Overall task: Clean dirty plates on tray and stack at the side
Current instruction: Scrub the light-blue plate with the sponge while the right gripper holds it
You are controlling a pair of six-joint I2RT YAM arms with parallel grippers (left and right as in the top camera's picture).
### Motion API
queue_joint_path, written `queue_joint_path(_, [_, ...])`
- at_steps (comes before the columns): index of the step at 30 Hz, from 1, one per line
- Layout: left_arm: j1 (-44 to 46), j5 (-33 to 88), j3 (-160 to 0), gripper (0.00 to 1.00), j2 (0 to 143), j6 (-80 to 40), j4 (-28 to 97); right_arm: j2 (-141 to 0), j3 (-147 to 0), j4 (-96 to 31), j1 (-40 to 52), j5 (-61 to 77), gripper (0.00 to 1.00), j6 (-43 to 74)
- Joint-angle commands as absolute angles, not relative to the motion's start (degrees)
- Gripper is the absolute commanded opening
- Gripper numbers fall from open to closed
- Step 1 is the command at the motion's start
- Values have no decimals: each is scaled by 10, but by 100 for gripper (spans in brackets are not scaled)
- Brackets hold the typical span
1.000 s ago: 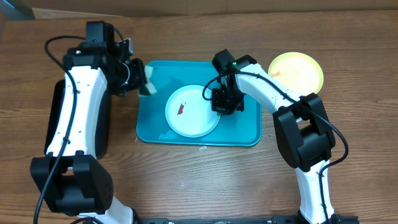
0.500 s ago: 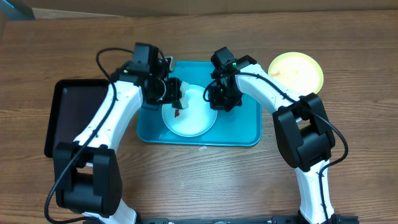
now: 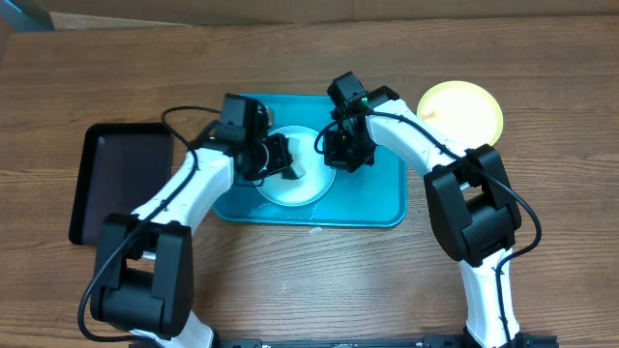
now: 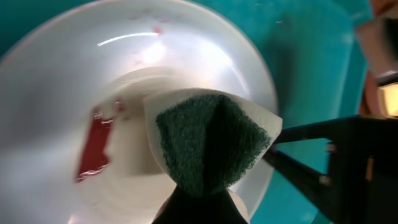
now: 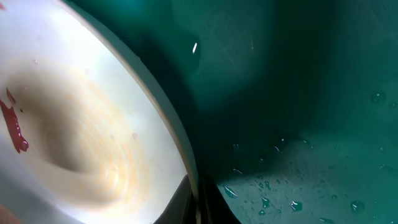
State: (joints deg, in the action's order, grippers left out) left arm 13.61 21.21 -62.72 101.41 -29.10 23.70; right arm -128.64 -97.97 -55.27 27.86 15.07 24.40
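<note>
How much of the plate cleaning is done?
The yellow plate already sits beside the tray. Right now the left gripper holds a sponge to the white plate while the right gripper pinches its rim. Left: wipe off the red smear, then stack it by the yellow one.

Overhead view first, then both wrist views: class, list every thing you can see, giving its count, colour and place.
teal tray: one, bright teal, mid-table
white plate: one, white, on the teal tray
red smear: one, red, on the white plate
yellow-green plate: one, on the table, right of the teal tray
black tray: one, black, left of the teal tray
sponge: one, white and dark green, over the white plate
table: one, brown wood
left gripper: black, shut on sponge
right gripper: black, shut on the white plate's right rim
</note>
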Motion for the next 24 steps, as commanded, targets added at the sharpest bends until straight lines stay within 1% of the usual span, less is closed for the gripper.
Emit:
queue_joint_path(1, [154, 191, -620, 4, 1019, -329, 217, -1299, -969, -551, 277, 130, 4, 259])
queue_joint_path(7, [157, 179, -620, 4, 1030, -339, 182, -1299, -969, -560, 279, 131, 4, 194])
queue_joint_path(11, [157, 180, -620, 4, 1065, -338, 179, -1299, -969, -561, 281, 132, 4, 157])
queue_joint_path(16, [157, 192, -620, 4, 1103, -324, 176, -1299, -969, -568, 288, 131, 4, 83])
queue_joint_path(20, [157, 193, -620, 4, 1106, -317, 175, -1299, -969, -571, 292, 125, 4, 70])
queue_joint_path(24, [156, 169, -620, 4, 1106, -317, 194, -1299, -969, -571, 292, 123, 4, 90])
